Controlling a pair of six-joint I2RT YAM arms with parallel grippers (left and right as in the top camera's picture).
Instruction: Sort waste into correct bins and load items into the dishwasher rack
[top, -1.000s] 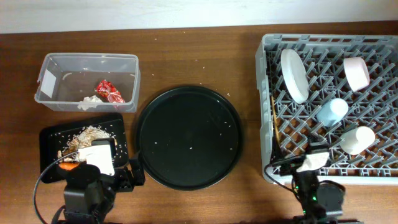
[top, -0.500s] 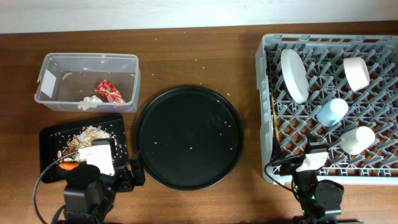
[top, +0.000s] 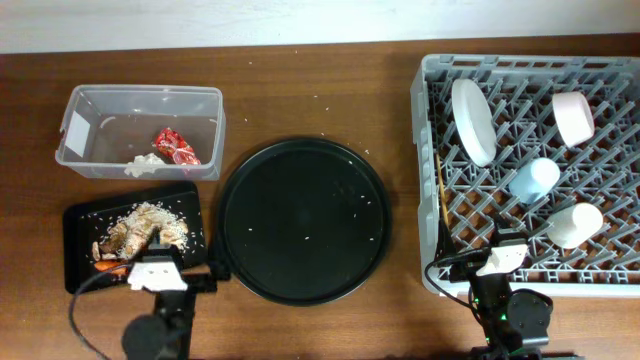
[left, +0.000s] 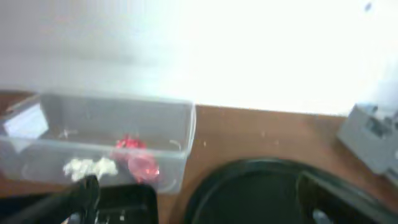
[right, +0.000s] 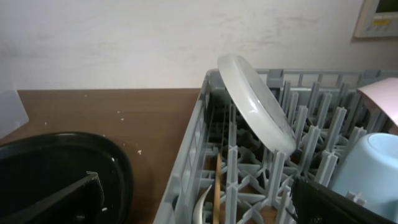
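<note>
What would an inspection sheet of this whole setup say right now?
Surface: brown wooden table.
Job's things: rack holds plate, pink bowl, blue cup, white cup and chopstick; tub holds wrapper and tissue; black tray holds rice scraps and carrot.
Clutter: loose rice grains on the table and on the round tray.
Hands: left hand open, empty; right hand open, empty.
Cables: left cable and right cable, black, one by each arm.
Surroundings: pale wall behind, with a small panel on it.
</note>
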